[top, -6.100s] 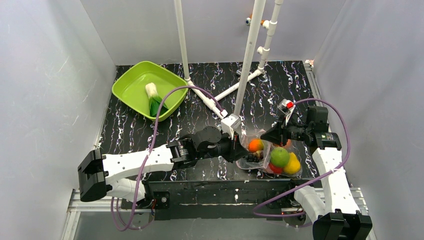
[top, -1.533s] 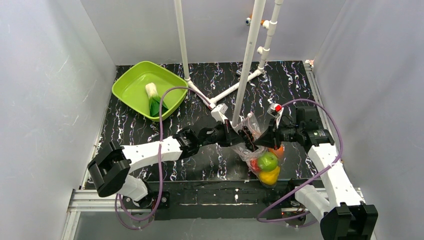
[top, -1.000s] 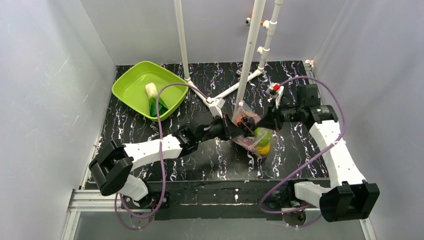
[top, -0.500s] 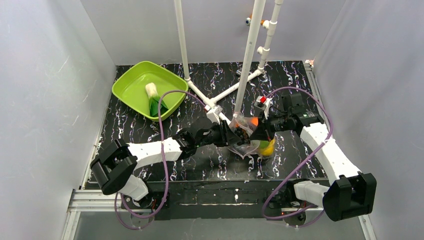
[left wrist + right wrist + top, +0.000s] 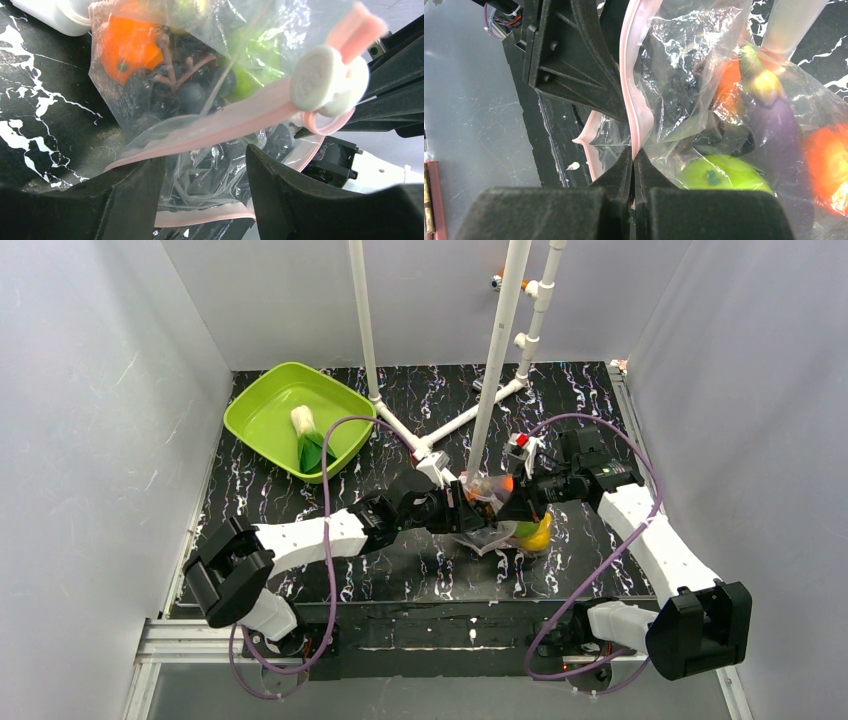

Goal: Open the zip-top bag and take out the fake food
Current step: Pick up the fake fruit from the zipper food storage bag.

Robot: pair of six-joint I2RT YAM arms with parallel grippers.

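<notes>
Clear crinkly zip-top bag [image 5: 490,516] with pink zip strip [image 5: 225,125] is mid-bench [image 5: 262,490] between the arms, small plastic fake food [image 5: 130,45] inside; right fingers [image 5: 616,180] clenched on one strip lip; left fingers [image 5: 300,200] released, straddling the other lip, which runs crosswise just ahead. The left arm looks nearest for regrasping it.

Pale grey walls [image 5: 100,390] enclose a black, white-veined tabletop [image 5: 250,512].

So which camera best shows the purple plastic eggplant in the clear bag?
The right wrist view: the purple plastic eggplant shows close up through the clear zip-top bag. The left wrist view shows dark grapes and an orange instead; overhead, it cannot be picked out.
</notes>
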